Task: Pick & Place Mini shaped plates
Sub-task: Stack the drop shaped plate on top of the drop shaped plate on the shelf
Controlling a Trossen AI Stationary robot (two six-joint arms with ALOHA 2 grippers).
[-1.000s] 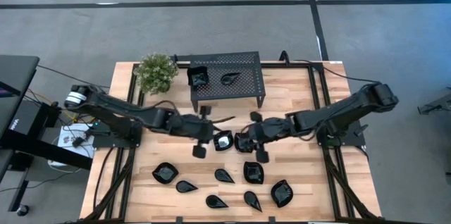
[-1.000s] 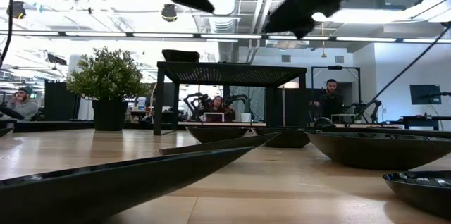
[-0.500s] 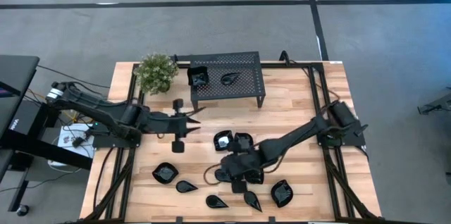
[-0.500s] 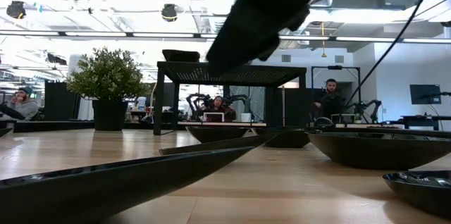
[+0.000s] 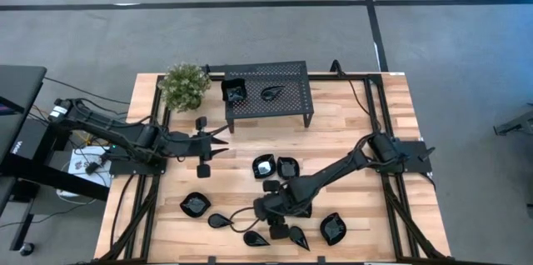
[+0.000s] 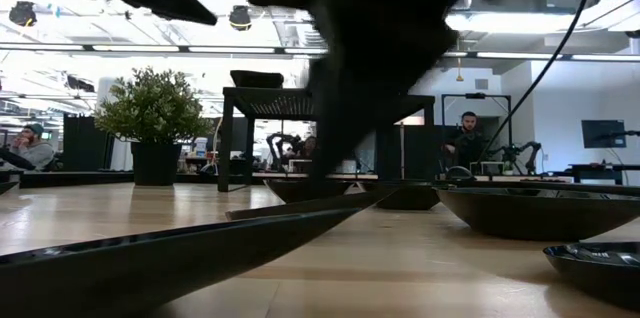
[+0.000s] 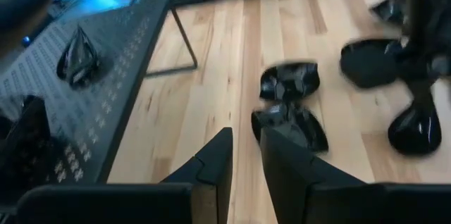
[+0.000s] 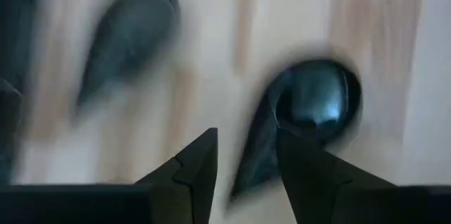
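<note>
The right claw (image 5: pixel 268 208) is reaching low over the front of the wooden bench (image 5: pixel 350 123), among a cluster of mini shaped plates (image 5: pixel 196 205). Its fingers (image 8: pixel 190 168) are spread a little, holding nothing, with a teardrop plate (image 8: pixel 303 115) just beyond the tips and a second leaf-shaped plate (image 8: pixel 127 37) farther off to one side. The left claw (image 5: pixel 218 141) is hovering well apart from it, near the black perforated stand (image 5: pixel 287 98); its fingers (image 7: pixel 215 160) are nearly pressed together and empty. Two plates (image 7: pixel 289 101) are lying on the bench ahead of the left claw. Two more plates (image 5: pixel 236 92) are resting on the stand, beside a small potted plant (image 5: pixel 184 85).
</note>
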